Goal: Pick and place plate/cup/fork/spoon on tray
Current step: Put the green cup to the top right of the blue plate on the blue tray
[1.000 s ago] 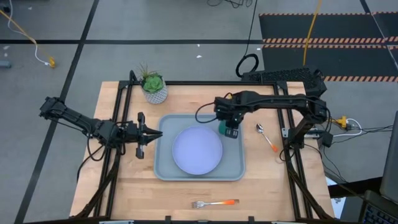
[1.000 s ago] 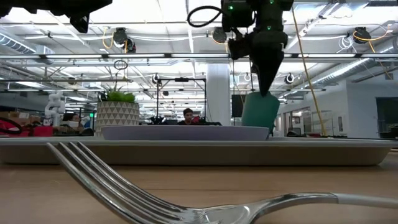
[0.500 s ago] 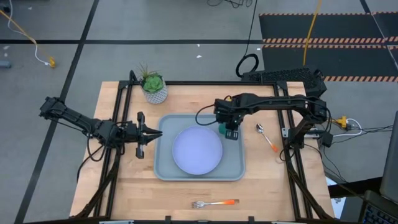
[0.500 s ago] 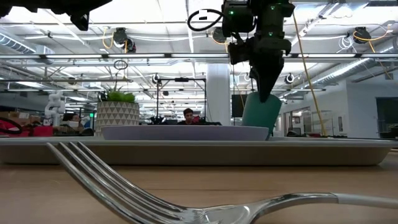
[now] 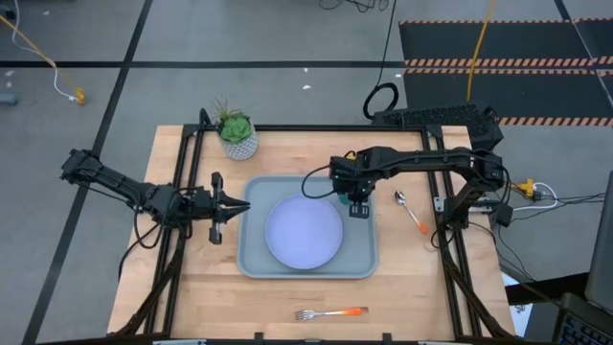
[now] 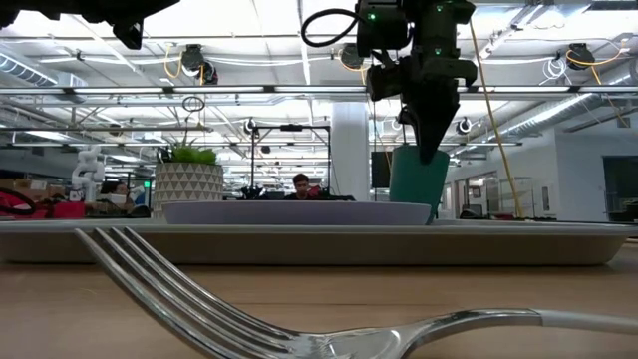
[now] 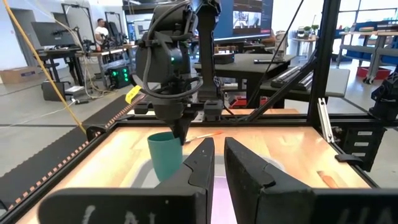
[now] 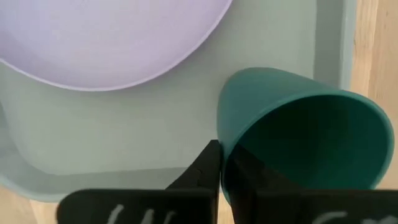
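Right tool (image 8: 225, 163) pinches cup (image 8: 298, 140) rim (tray (image 8: 124, 137) corner).

Even, bright overhead light falls on the pale wooden table (image 5: 316, 287), leaving only faint, soft shadows. In the low view, ceiling strip lights glare white, and the nearest thing, a silver metal fork (image 6: 299, 319), is blurred and glinting. In the right wrist view the dark claw fingers (image 8: 208, 171) are out of focus.

Lavender plate (image 5: 304, 232) and green cup (image 6: 419, 185) sit on tray (image 5: 251, 261); fork (image 5: 329, 313), spoon (image 5: 410, 211) apparently on wood.
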Controlling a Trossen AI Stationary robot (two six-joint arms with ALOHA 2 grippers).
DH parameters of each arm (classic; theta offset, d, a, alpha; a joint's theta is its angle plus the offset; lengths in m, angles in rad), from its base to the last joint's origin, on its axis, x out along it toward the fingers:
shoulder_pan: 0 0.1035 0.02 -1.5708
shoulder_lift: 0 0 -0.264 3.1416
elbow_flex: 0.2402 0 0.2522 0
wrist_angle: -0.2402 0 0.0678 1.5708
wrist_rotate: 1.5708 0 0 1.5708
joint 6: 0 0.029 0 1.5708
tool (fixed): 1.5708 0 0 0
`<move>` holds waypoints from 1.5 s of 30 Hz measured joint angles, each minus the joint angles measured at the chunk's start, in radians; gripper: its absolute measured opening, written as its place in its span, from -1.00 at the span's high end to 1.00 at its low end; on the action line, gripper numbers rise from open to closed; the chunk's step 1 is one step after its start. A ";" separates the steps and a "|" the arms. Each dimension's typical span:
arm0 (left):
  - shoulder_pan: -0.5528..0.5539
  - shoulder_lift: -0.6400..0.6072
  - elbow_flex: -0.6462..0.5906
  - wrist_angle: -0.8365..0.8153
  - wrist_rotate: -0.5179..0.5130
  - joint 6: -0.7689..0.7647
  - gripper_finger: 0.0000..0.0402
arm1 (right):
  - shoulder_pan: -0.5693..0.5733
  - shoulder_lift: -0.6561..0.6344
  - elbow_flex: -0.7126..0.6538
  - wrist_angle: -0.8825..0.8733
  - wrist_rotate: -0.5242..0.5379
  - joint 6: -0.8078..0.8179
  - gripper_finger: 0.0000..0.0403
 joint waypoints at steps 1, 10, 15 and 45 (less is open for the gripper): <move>0.000 0.000 0.000 0.000 0.000 0.000 0.79 | 0.000 0.000 0.000 0.000 0.000 -0.001 0.97; 0.000 0.000 0.000 0.000 0.000 0.001 0.79 | 0.001 0.000 0.000 -0.030 0.002 -0.060 0.97; 0.000 0.000 0.000 0.000 0.000 0.001 0.79 | 0.006 0.000 0.000 -0.033 0.003 -0.089 0.97; 0.000 0.000 0.000 0.005 0.000 0.007 0.79 | 0.064 0.065 0.002 -0.046 0.102 -0.217 0.96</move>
